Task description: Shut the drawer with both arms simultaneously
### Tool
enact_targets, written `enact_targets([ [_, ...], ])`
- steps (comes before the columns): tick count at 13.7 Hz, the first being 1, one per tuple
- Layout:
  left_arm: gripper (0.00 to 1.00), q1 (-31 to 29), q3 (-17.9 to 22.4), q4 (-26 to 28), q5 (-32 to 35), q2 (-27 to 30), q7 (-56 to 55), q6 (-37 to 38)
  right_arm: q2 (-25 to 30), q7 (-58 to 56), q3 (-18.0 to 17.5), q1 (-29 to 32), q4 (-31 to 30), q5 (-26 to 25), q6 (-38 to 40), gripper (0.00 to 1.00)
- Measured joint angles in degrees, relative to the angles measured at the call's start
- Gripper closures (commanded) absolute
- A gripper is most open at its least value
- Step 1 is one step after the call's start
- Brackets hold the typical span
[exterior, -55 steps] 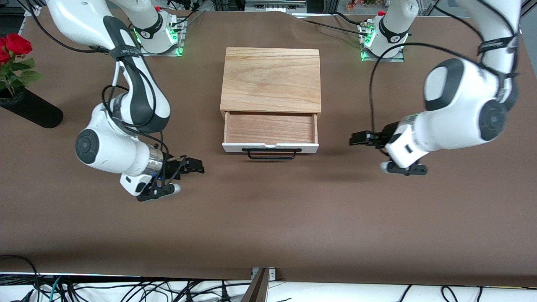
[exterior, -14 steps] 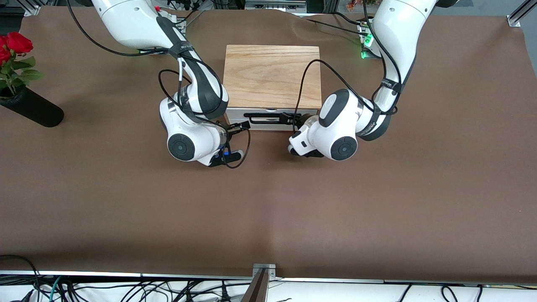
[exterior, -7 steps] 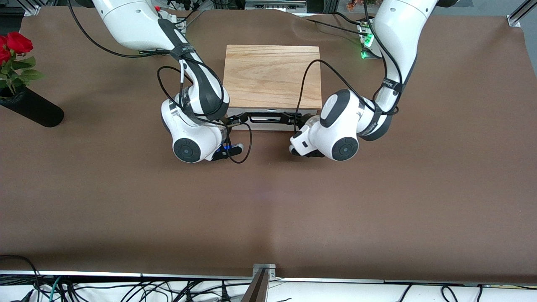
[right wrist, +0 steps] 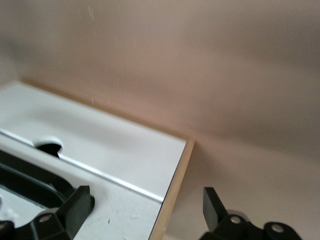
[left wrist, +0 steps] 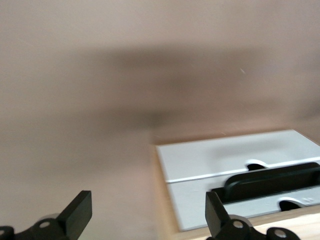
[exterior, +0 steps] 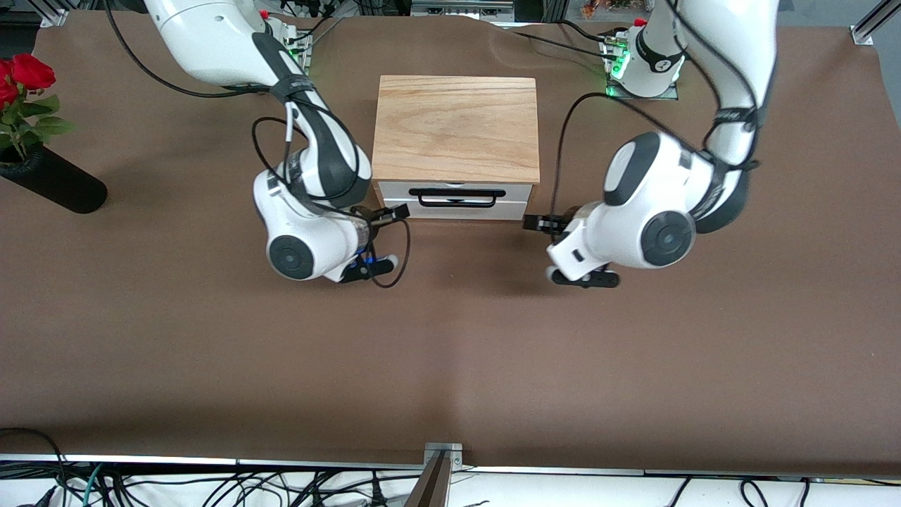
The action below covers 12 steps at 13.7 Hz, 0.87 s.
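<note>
The drawer (exterior: 517, 191) is pushed in, its white front flush with the light oak-topped box (exterior: 456, 127), and its black bar handle (exterior: 456, 198) faces the front camera. My right gripper (exterior: 398, 211) is open and empty, low beside the front corner of the box toward the right arm's end. My left gripper (exterior: 533, 223) is open and empty, just off the other front corner. The left wrist view shows its open gripper (left wrist: 148, 212), the white front (left wrist: 200, 160) and the handle (left wrist: 270, 180). The right wrist view shows its open gripper (right wrist: 146, 202), the front (right wrist: 110, 145) and the handle (right wrist: 25, 175).
A black vase (exterior: 53, 184) with red roses (exterior: 21, 74) lies at the right arm's end of the table. Brown cloth covers the table (exterior: 450, 352). Black cables (exterior: 391, 246) hang from both wrists. More cables run along the table's near edge.
The drawer stood open four seconds ago and is now shut. Since half a second ago the left gripper has drawn away from the front toward its own end; the right gripper has backed off slightly.
</note>
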<state>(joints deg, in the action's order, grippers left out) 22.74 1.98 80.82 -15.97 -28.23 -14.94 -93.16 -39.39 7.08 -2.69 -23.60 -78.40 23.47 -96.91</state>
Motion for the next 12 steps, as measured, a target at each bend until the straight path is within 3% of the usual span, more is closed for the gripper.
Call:
enact_targets([
  [2, 0.0, 0.05, 0.03, -1.17, 7.71, 3.33, -0.03, 0.41, 0.01, -0.7, 0.79, 1.78, 2.61, -2.93, -1.17, 0.0],
  [5, 0.0, -0.07, 1.13, -2.64, 12.4, 7.33, -0.29, 2.27, 0.1, -1.13, 3.71, 2.5, 7.11, -8.91, -1.32, 0.0],
  [8, 0.0, -2.96, 3.38, -3.14, 12.73, 12.41, -0.26, 3.87, 0.39, -1.23, 9.07, 2.53, 10.45, -9.89, -0.92, 0.0],
  [12, 0.0, -7.14, 3.75, -2.73, 17.08, 21.55, -0.12, 12.78, 3.24, -1.35, 13.96, 5.36, 12.41, -9.95, -0.04, 0.0],
])
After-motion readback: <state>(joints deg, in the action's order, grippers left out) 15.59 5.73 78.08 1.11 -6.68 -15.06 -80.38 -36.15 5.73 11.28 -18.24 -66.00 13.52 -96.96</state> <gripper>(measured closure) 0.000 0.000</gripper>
